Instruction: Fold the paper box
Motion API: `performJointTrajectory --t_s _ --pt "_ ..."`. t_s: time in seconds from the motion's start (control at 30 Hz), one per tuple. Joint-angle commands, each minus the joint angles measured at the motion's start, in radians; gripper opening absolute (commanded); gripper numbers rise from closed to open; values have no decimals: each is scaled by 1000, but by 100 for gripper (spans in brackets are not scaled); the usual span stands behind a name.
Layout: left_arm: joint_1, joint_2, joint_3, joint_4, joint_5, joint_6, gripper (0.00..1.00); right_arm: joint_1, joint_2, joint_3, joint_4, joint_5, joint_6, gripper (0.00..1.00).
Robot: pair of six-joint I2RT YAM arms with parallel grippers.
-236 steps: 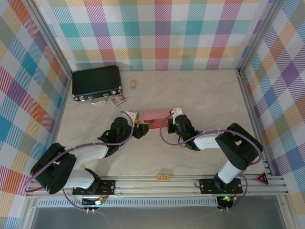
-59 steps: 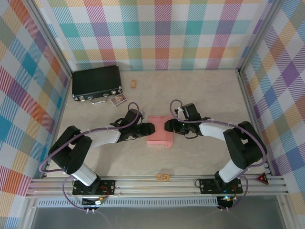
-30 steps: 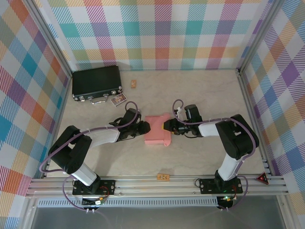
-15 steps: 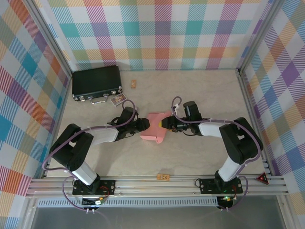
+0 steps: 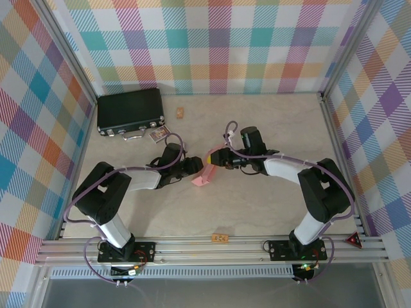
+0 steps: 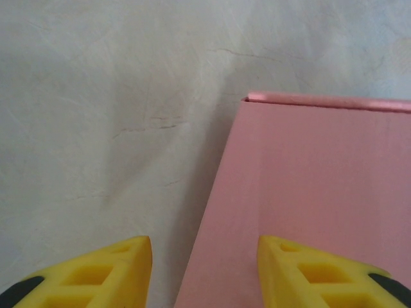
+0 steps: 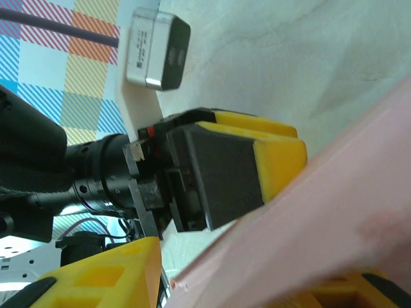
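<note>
With the paper box (image 5: 204,172) tipped up on edge in the middle of the bench (image 5: 270,212), the right gripper (image 5: 220,159) opening around its raised side while the left gripper (image 5: 192,168) stands apart beside it, the thin card could slip free or crease crookedly.

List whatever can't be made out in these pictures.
- Folds of the paper box: small and tilted in the top view; cut off at the right and bottom edges in the left wrist view.
- Hold of the right gripper: fingertips cut off by the bottom edge, right wrist view.
- Print on the card beside the black case: too small, top view.
- The orange piece by the near rail: too small, top view.
</note>
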Motion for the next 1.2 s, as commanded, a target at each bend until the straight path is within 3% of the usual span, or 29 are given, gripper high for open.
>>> performJointTrajectory --t_s 0.0,0.43,0.87,1.17 --pt "9 31 1 -26 50 6 47 8 4 54 -67 31 -44 44" --pt "53 13 24 -81 -4 7 48 6 57 209 -186 49 -87 46" --pt "66 -4 67 -118 18 20 49 3 -85 177 -361 348 -116 44" --pt "65 -9 91 -114 86 39 48 8 -40 106 -281 216 -67 42"
